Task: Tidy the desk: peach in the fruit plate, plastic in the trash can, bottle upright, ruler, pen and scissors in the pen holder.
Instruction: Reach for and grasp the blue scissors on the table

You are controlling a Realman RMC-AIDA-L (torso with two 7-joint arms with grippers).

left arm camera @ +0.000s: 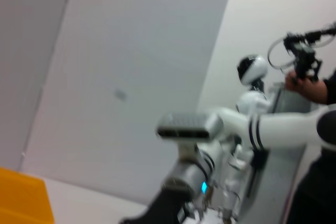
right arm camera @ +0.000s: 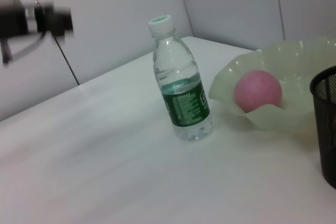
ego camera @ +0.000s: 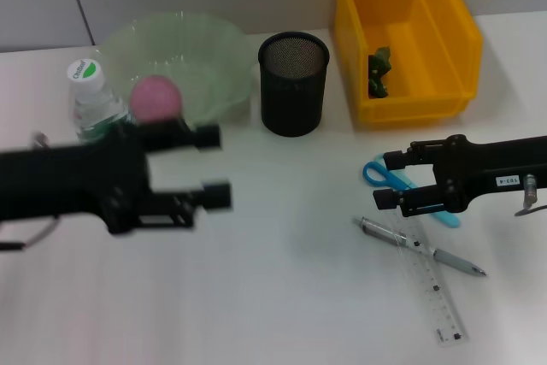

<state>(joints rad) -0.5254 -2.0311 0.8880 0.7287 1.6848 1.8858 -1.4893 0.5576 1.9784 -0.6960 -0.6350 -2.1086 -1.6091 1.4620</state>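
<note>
From the head camera you see your left gripper [ego camera: 214,166] spread and empty, its fingers just in front of the peach [ego camera: 156,97], which already sits in the fruit plate [ego camera: 218,44]; the bottle [ego camera: 92,100] stands upright just beside that arm, so both look settled. Your right gripper [ego camera: 386,179] is also spread with nothing between its fingers, hovering right over the blue scissors [ego camera: 382,175], with the pen [ego camera: 423,247] and ruler [ego camera: 432,284] lying crossed just nearer you; it looks set for the scissors. The pen holder [ego camera: 293,83] and the yellow trash can [ego camera: 402,36] lie beyond it. The left wrist camera shows wall, robot body, a person and a corner of the yellow trash can. The right wrist camera shows the bottle's green label and upright stance plainly.
</note>
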